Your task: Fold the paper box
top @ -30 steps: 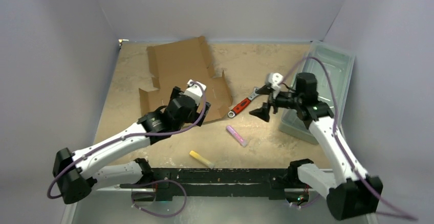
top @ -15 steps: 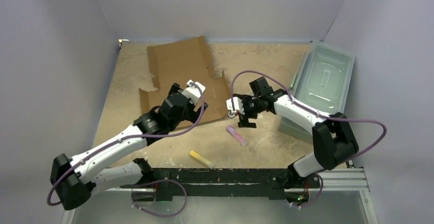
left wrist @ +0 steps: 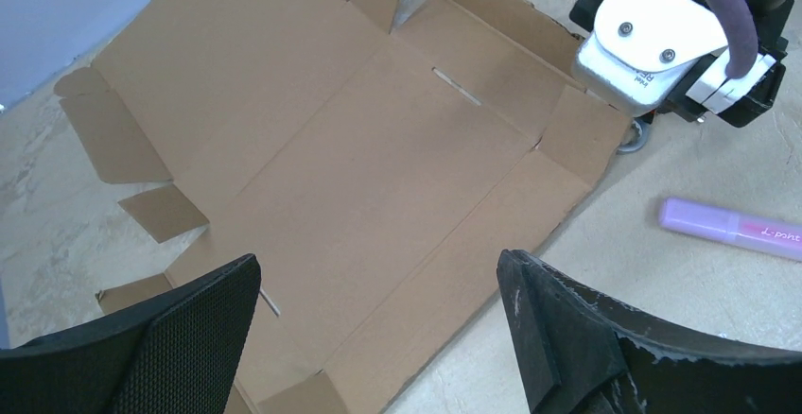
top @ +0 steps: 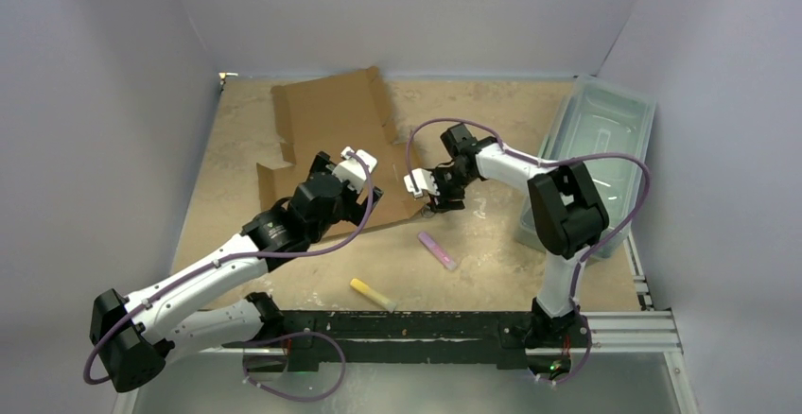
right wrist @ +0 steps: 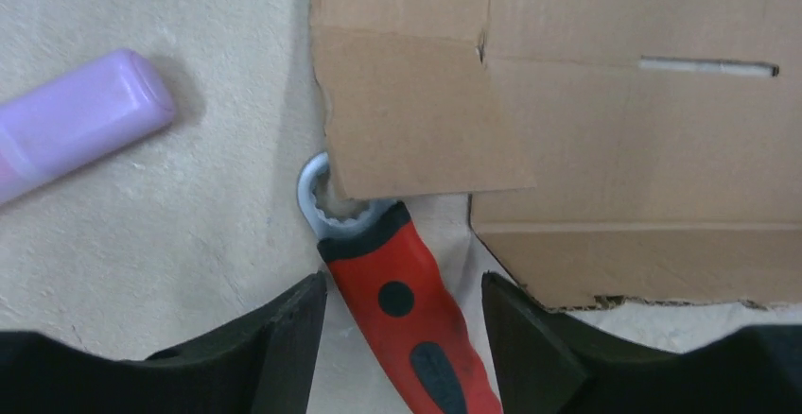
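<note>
The left gripper (left wrist: 378, 338) hangs spread wide over the flat, unfolded paper box (left wrist: 378, 149). The right gripper (right wrist: 402, 286), jaws apart, straddles the handle of a red wrench (right wrist: 416, 338), whose ring end lies under the box's corner flap. Everything rests on a beige speckled table (top: 492, 112) enclosed by pale grey walls (top: 407, 17).

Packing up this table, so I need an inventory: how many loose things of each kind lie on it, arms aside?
Flat brown cardboard paper box: 1
Red-handled metal wrench: 1
Marker pens, purple pen and yellow pen: 2
Translucent grey-green plastic bin: 1
Total: 5
</note>
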Tool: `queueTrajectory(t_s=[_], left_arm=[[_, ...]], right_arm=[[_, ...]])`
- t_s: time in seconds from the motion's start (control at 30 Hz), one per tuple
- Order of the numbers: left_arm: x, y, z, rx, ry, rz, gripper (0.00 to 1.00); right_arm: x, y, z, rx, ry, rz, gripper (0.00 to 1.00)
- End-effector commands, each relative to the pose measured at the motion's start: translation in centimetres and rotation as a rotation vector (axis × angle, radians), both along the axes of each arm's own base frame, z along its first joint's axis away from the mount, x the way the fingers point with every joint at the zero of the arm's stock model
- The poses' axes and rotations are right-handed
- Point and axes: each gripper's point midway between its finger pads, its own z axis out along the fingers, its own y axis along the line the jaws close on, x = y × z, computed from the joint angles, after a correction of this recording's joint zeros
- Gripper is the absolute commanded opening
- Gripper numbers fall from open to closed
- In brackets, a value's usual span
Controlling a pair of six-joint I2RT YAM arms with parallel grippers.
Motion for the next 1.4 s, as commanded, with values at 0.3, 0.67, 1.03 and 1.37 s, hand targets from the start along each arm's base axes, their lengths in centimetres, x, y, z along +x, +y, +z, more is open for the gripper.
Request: queueTrajectory(t_s=[0.3,0.67,1.03,1.37], left_arm=[[0.4,0.2,0.8,-0.005,-0.032,0.003,0.95],[0.3,0.2,1.0,-0.015,-0.033,-0.002,0.95],[0.4,0.3,0.7,-0.013,-0.03,0.004,0.95],[0.8,1.7,0.6,0.006,-0.051,0.068,0.95]], right_arm=[[0.6,-5.0,-2.0,-0.126,0.042,-0.173,0.28],[9.8,-10.8,1.5,-0.086,-0.18,-0.576,0.19],[13.0,-10.1,12.0,0.205,-0.349,-0.896,0.68],[-9.7,-2.0,10.9,0.32,0.183,-0.299,0.84]])
